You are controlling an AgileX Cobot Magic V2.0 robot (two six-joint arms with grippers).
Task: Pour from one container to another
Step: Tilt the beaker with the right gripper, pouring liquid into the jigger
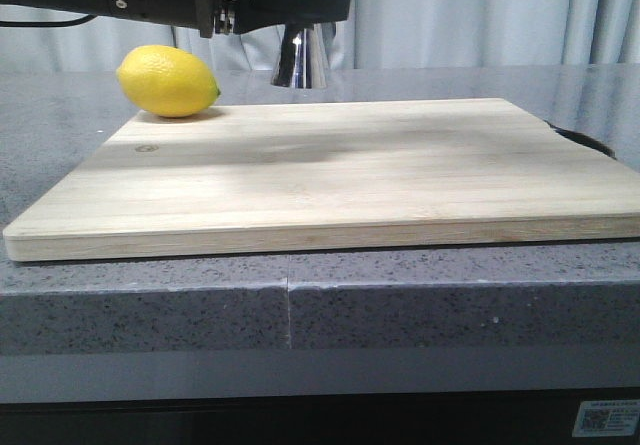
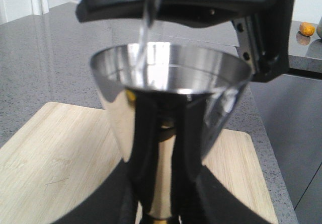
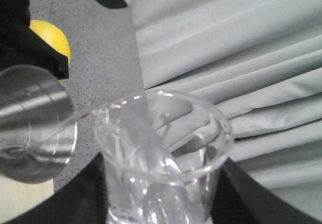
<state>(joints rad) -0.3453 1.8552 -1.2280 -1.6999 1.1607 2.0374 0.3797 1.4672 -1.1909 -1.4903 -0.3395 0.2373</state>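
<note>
- The room has pale grey curtains (image 1: 480, 15) at the back, and a grey speckled counter (image 1: 300, 315) is carrying a wide wooden board (image 1: 330, 170); a lemon (image 1: 167, 81) is lying at the board's far left corner.
- The pour is going on now, I think: in the left wrist view a thin clear stream (image 2: 143, 35) is falling into the top cone of the steel jigger (image 2: 171, 83), and there is already liquid shining inside.
- The glass beaker (image 3: 161, 153) is held tilted, its lip pointing towards the jigger's rim, just beside it and a bit higher.
- The right gripper (image 3: 161, 204) is clamping on the beaker; dark fingers are showing on both sides of the glass.
- The left gripper (image 2: 161, 204) is closed round the jigger's narrow waist, keeping it upright, lifted above the far edge of the board, near the lemon.
- In the front view only the jigger's lower cone is showing under the dark arms (image 1: 200, 0); the beaker is hidden there.
- To do it well, imo: tilt slow, keep the stream in the middle of the cone, not on the rim.
- The cone is small and prob fills quick, so the right wrist should roll back before the level reaches the edge.
- The left arm should be staying level & steady, w/o any tilt, or liquid can spill on the board.
</note>
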